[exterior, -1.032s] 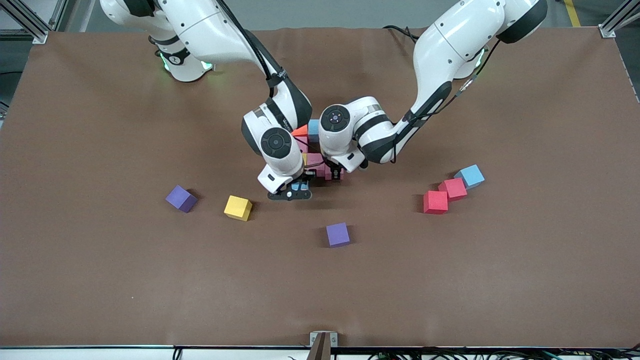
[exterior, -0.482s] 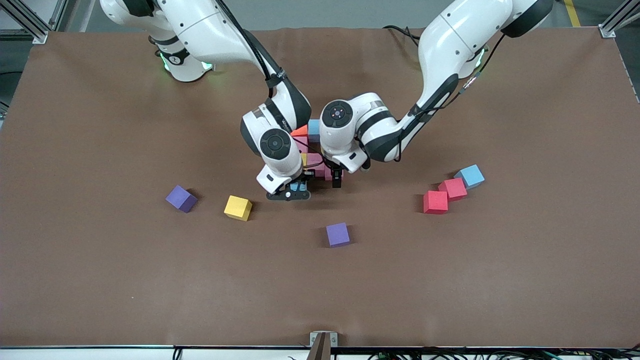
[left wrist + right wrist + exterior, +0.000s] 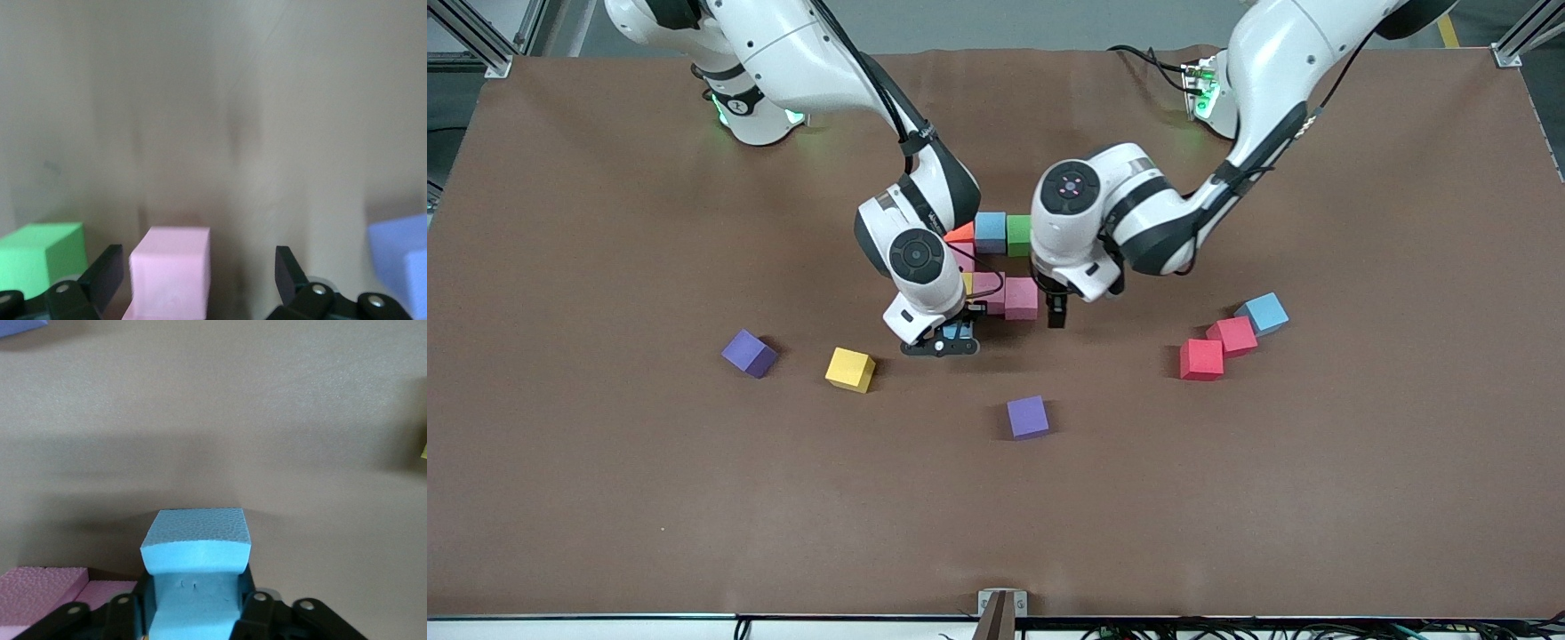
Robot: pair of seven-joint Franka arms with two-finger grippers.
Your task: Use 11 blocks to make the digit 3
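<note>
The part-built digit 3 lies mid-table: orange (image 3: pixel 960 235), blue (image 3: pixel 990 231) and green (image 3: pixel 1018 234) blocks in a row, and two pink blocks (image 3: pixel 987 286) (image 3: pixel 1021 299) nearer the front camera. My left gripper (image 3: pixel 1054 311) (image 3: pixel 198 273) hovers open beside the outer pink block (image 3: pixel 170 267), clear of both fingers. My right gripper (image 3: pixel 951 340) (image 3: pixel 195 607) is shut on a light blue block (image 3: pixel 197 550), low over the table at the figure's near corner. The right arm hides part of the figure.
Loose blocks lie around: purple (image 3: pixel 749 353) and yellow (image 3: pixel 850 369) toward the right arm's end, purple (image 3: pixel 1028 416) nearer the front camera, red (image 3: pixel 1201 359), pink-red (image 3: pixel 1232 335) and blue (image 3: pixel 1263 313) toward the left arm's end. Brown mat (image 3: pixel 1227 498) covers the table.
My left gripper opened, let go of the pink block and drew up and away toward the left arm's end, uncovering the green block. The right gripper kept still with its blue block.
</note>
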